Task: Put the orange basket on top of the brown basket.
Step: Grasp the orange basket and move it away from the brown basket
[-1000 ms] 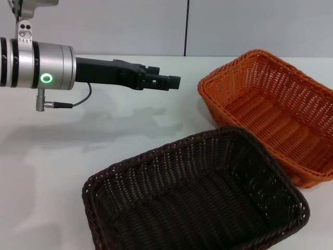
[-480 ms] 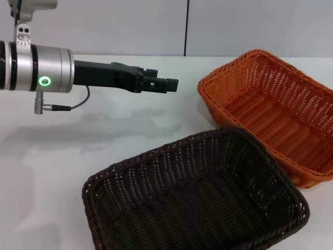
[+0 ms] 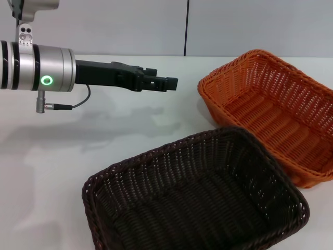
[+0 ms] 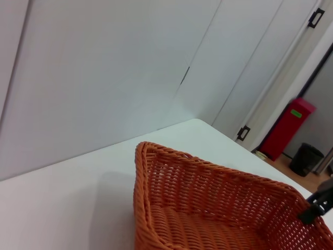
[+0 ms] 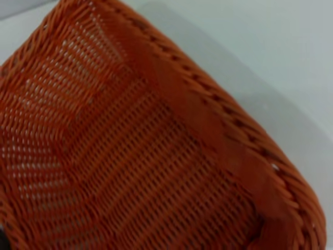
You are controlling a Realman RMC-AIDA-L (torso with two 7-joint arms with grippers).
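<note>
Left claw, fingers seemingly pressed together and empty, hovers just left of the orange basket, which sits far right, touching the brown basket nearer us.

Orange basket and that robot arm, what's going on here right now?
The orange basket sits on the white table, beside the brown basket, not stacked. The left gripper hangs above the table, pointing toward the orange basket without touching it. The right gripper is out of the head view; its wrist camera looks closely into the orange basket.
</note>
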